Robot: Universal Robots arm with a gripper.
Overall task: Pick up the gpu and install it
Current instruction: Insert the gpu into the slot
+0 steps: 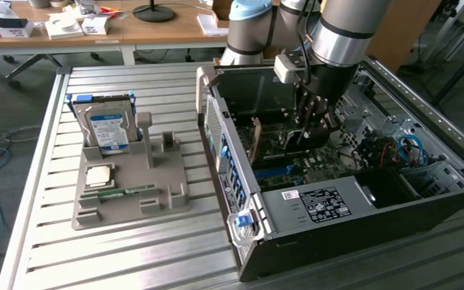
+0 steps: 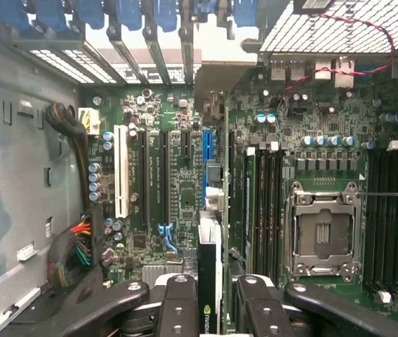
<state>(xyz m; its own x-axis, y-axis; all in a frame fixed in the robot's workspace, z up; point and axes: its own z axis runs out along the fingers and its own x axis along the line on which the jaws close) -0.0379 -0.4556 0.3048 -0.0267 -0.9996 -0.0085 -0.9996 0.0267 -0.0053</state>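
Gripping gpu (image 2: 209,270) edge-on, tool (image 2: 217,284) inside case (image 1: 296,248) — above motherboard slots (image 2: 163,175)

A thin flat dark gpu card (image 2: 209,260), seen edge-on, small green logo on its edge, upright, clamped in the gripper (image 2: 213,305), over the green motherboard (image 2: 156,182), in line with its blue slot (image 2: 206,147)

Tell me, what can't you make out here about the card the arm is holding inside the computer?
1. Exterior view: the end effector hides where the graphics card meets the circuit board.
2. Wrist view: the card shows edge-on between the fingers, its faces unseen and one end cut off by the picture's edge.
3. Exterior view: the print on the hard drive label is too small to read.
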